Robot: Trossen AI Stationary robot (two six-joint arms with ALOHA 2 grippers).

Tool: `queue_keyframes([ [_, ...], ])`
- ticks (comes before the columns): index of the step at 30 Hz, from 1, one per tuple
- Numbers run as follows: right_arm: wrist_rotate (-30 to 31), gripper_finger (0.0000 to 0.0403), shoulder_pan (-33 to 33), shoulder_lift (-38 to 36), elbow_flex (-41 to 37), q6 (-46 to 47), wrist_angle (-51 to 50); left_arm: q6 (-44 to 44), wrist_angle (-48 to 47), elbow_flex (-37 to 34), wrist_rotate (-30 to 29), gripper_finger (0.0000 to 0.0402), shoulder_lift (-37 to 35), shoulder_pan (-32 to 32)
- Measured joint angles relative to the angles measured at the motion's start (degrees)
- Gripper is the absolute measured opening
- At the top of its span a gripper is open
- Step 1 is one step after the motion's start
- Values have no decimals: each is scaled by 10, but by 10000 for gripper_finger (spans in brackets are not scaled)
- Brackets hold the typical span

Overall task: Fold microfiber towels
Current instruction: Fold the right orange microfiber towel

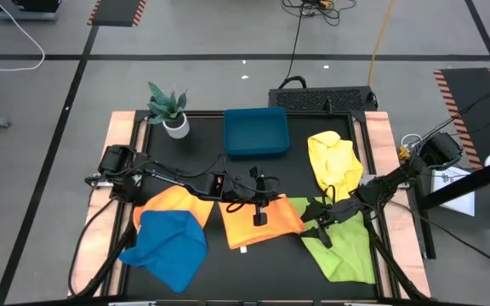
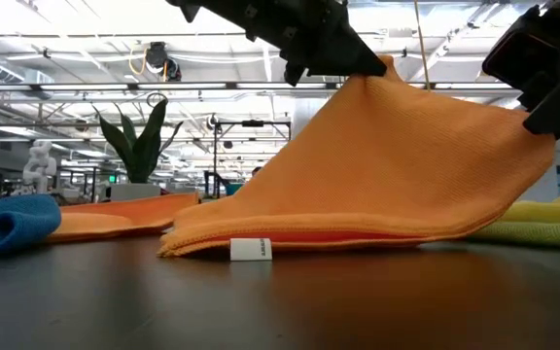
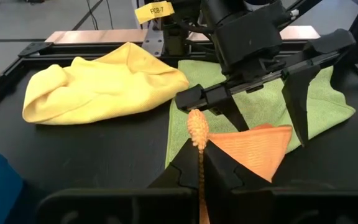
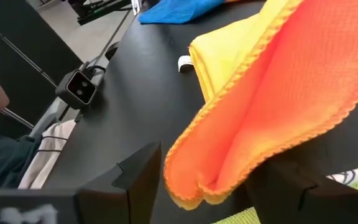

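Left gripper (image 3: 199, 163) clamps the orange towel (image 1: 258, 223) edge; right gripper (image 4: 210, 186) is open around its corner. Soft, limp, light; hold corners.

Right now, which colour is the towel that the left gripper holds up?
Orange towel; the low view shows it best.

This looks like a robotics lab or test hall rather than a home. The black work table (image 1: 202, 161) stands on a bare grey concrete floor (image 1: 49, 102) marked with black tape lines and red-and-black hazard stripes (image 1: 116, 12), with loose cables (image 1: 296, 42) trailing across it. The low view shows white ceiling trusses (image 2: 86, 53), strip lights and, dimly, what may be other workstations (image 2: 76, 180) behind.
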Motion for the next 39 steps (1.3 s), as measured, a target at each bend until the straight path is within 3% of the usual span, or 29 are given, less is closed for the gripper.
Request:
queue_keyframes([
  [6,0,147,0,0,0,-12,0,0,-16,0,-17,4,0,0],
  [15,0,8,1,-12,0,-28,3,-3,-30,-1,-20,4,-12,-6],
  [20,-10,7,1,-57,1,-56,33,-6,-53,0,-38,3,-55,-36],
  [26,-78,2,1,-115,32,-94,48,-9,-89,0,-116,3,-115,-111],
  [39,-129,1,6,-84,208,-156,-118,-62,-67,0,-340,3,-130,-292],
])
